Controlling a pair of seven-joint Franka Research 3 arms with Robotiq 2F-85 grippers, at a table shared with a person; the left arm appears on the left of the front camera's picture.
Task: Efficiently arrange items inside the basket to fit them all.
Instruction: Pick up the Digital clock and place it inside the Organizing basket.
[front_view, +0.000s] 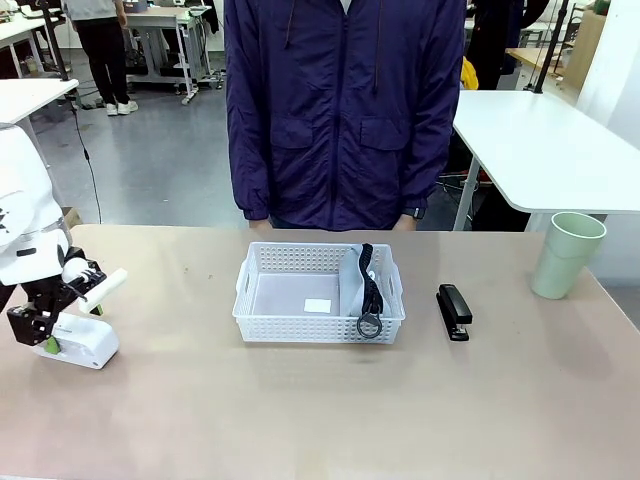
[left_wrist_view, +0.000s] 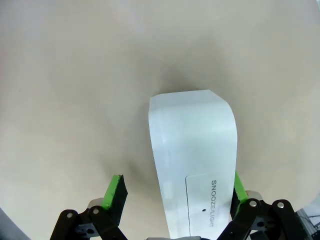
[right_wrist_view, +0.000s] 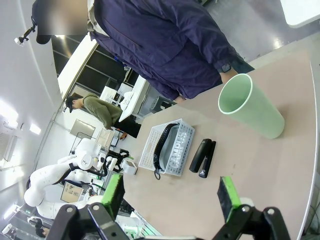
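Front: basket (front_view: 300, 328) mid-table, pouch (front_view: 353, 285) standing in its right end. Stapler (front_view: 453, 312) just right of basket, cup (front_view: 566, 255) far right, person (front_view: 345, 110) behind table (front_view: 300, 420). Box (front_view: 82, 343) far left, left gripper (front_view: 45, 337) on it.
L wrist: fingers (left_wrist_view: 114, 192) spread wide astride box, unclamped.
R wrist: right gripper (right_wrist_view: 170, 192) spread, empty, above table.

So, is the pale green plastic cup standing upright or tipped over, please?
Upright: the pale green cup stands on its base, open mouth facing up.

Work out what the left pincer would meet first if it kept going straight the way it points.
The white box: it lies between the fingers of the open left pincer, on the table straight ahead. Depth is unclear; the fingertips may reach the table first.
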